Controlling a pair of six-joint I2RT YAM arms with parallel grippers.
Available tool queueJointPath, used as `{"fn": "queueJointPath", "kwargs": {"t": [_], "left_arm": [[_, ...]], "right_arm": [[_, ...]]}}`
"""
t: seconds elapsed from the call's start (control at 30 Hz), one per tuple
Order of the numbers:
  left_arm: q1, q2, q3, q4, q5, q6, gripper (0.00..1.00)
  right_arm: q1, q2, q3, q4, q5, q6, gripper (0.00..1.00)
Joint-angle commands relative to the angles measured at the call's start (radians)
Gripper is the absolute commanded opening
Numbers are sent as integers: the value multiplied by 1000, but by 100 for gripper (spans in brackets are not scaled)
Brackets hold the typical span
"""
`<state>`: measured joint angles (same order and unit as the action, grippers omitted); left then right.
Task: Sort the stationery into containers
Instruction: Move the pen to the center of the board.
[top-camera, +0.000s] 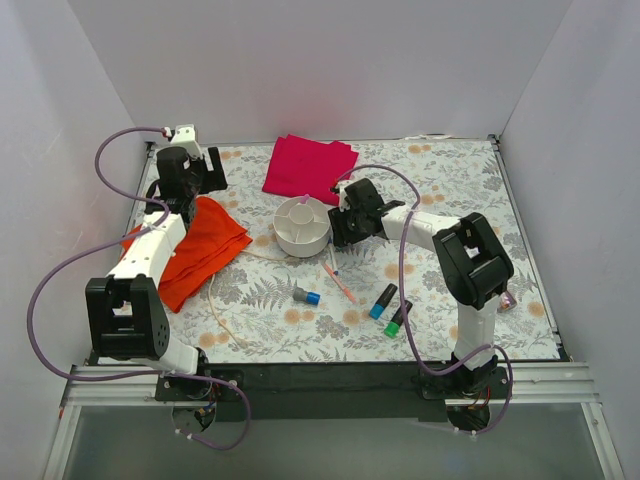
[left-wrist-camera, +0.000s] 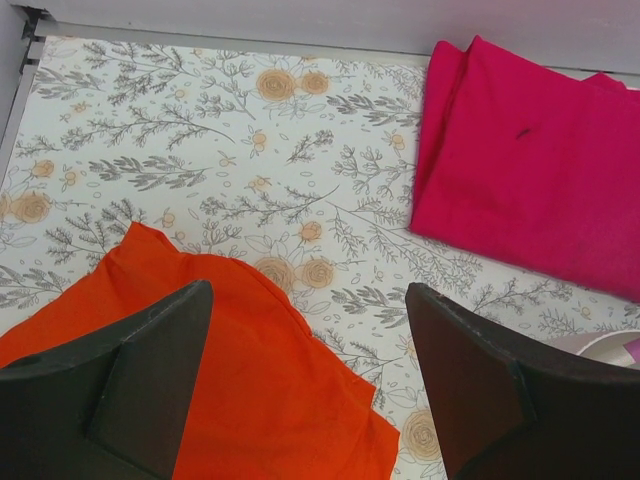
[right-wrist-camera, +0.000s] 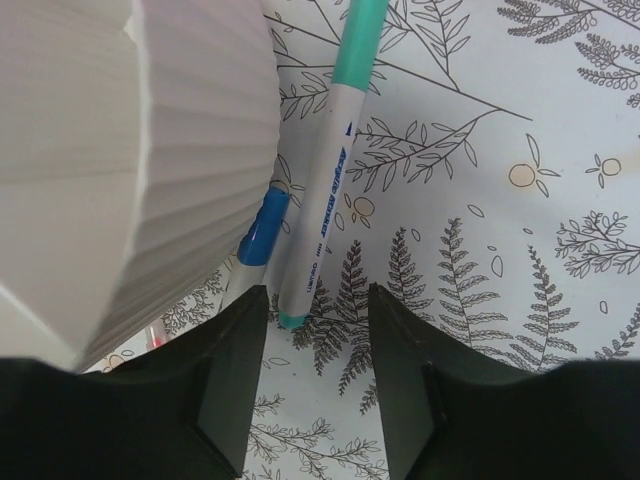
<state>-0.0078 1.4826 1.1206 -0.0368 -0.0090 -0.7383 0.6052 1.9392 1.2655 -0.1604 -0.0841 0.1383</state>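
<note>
The round white dish (top-camera: 300, 228) stands mid-table; its ribbed wall (right-wrist-camera: 130, 150) fills the left of the right wrist view. My right gripper (top-camera: 345, 225) is open and low beside the dish's right side. A white pen with a teal cap (right-wrist-camera: 335, 160) and a white pen with a blue cap (right-wrist-camera: 258, 235) lie against the dish, just ahead of the open right gripper (right-wrist-camera: 317, 290). A thin pink pen (top-camera: 340, 280), a grey-blue stub (top-camera: 307, 296), a blue-capped marker (top-camera: 383, 300) and a green-capped marker (top-camera: 397, 320) lie in front. My left gripper (top-camera: 190, 175) is open and empty (left-wrist-camera: 308, 290).
An orange-red cloth (top-camera: 195, 245) lies under my left gripper and shows in the left wrist view (left-wrist-camera: 230, 380). A magenta cloth (top-camera: 308, 165) lies at the back, also in the left wrist view (left-wrist-camera: 540, 170). A pink glittery tube (top-camera: 507, 298) lies by the right arm. White walls enclose the table.
</note>
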Motion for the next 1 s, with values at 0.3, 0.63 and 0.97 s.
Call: {"fn": "queueJointPath", "kwargs": {"t": [0.3, 0.63, 0.97], "left_arm": [[6, -47, -27, -12, -13, 17, 78], [6, -35, -22, 1, -9, 19, 78], [6, -24, -39, 28, 7, 11, 78]], "right_arm": [[4, 30, -21, 47, 33, 4, 41], [-10, -69, -159, 29, 115, -20, 6], [-38, -292, -333, -76, 47, -134, 23]]}}
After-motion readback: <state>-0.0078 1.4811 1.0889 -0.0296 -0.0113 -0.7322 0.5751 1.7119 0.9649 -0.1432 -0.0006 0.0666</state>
